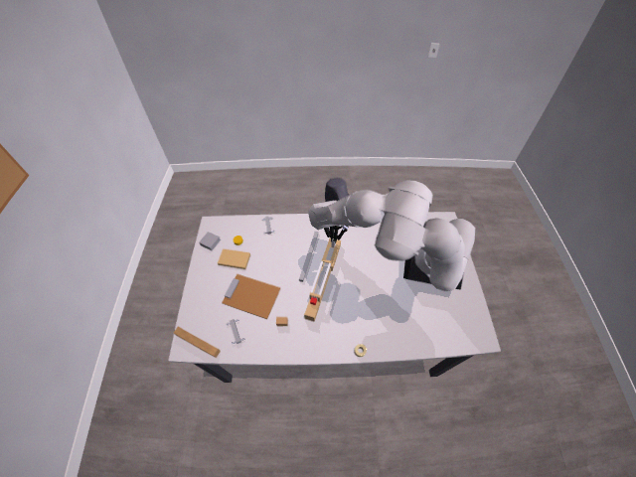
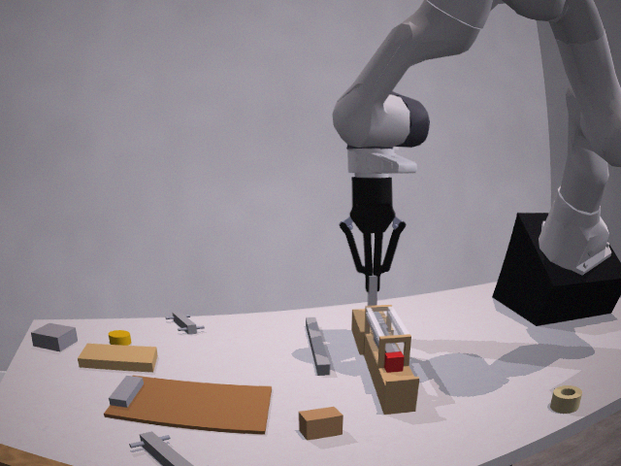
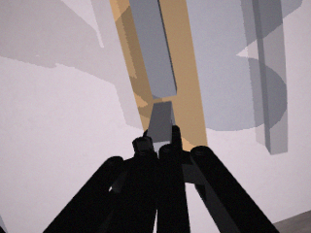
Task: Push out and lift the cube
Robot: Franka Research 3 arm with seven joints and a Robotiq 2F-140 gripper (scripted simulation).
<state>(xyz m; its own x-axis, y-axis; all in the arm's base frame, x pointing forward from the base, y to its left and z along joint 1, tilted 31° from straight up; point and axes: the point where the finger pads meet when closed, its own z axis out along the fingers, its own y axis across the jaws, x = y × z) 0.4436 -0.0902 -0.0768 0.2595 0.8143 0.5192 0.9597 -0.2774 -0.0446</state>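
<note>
The tan channel [image 2: 383,346] lies on the table with a clear roof on rails and a wooden arch near its front end. The red cube [image 2: 394,361] sits inside under that arch, just behind a tan ledge block [image 2: 398,392]. The cube also shows in the overhead view [image 1: 312,300], near the channel's [image 1: 321,279] lower end. My gripper [image 2: 372,285] points straight down, shut and empty, its tips just above the channel's far end. In the wrist view the closed fingertips [image 3: 161,126] hang over the tan end of the channel [image 3: 155,58]. The cube is hidden there.
A long grey bar [image 2: 317,345] lies beside the channel on its left. A small tan block [image 2: 320,422], a brown board [image 2: 193,403] with a grey block, a tan slab [image 2: 116,356] and a yellow disc [image 2: 119,337] lie further left. A ring [image 2: 566,398] lies at right.
</note>
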